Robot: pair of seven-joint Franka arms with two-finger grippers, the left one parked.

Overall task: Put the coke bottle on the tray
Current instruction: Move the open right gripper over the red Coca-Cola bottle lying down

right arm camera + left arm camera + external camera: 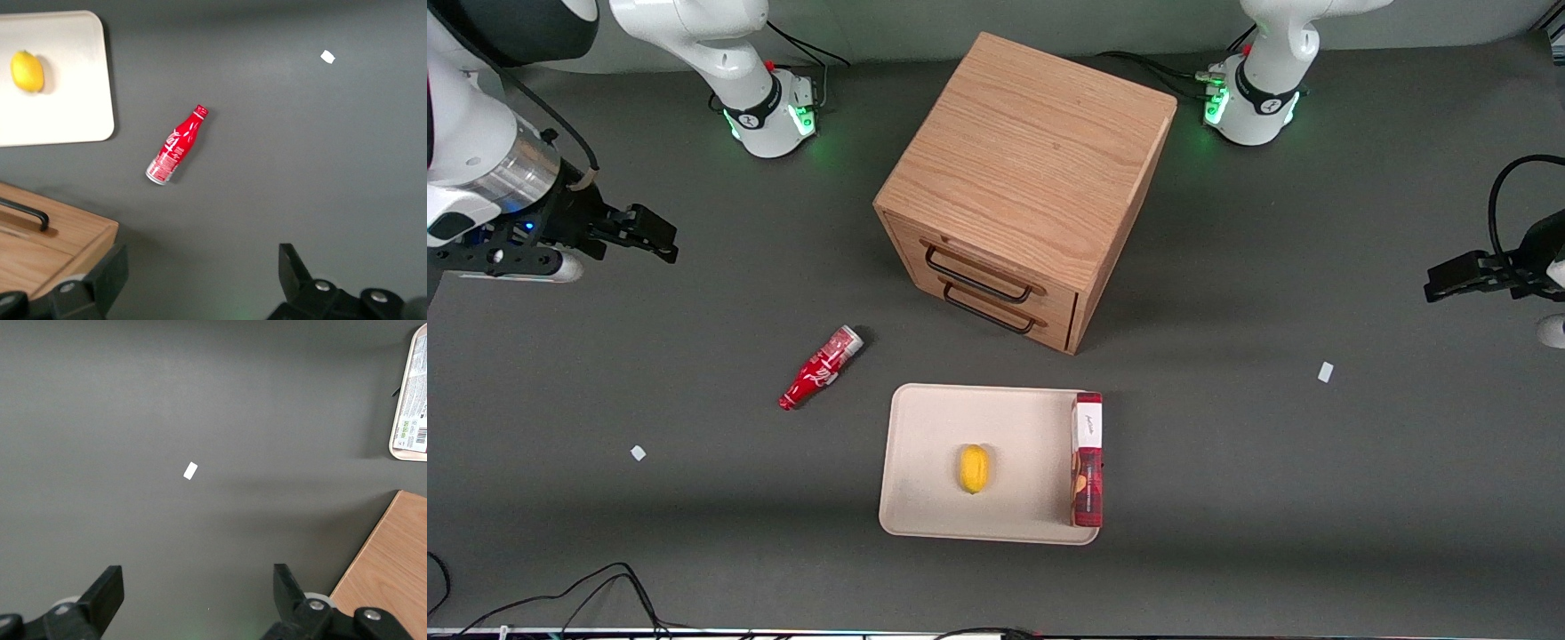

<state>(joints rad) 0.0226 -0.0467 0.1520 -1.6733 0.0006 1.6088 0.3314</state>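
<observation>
The coke bottle [821, 368] lies on its side on the dark table [605, 373], just beside the tray [925, 462] but apart from its rim. Its long axis runs diagonally: the red cap points toward the front camera, the silvery base toward the wooden drawer cabinet [1023, 178]. The gripper [649, 233] hangs well apart from it, above the table toward the working arm's end, fingers spread and holding nothing. The front view shows a lemon [974, 468] and a red box [1087, 460] on the tray; the right wrist view [200, 280] shows the lemon but not the box
</observation>
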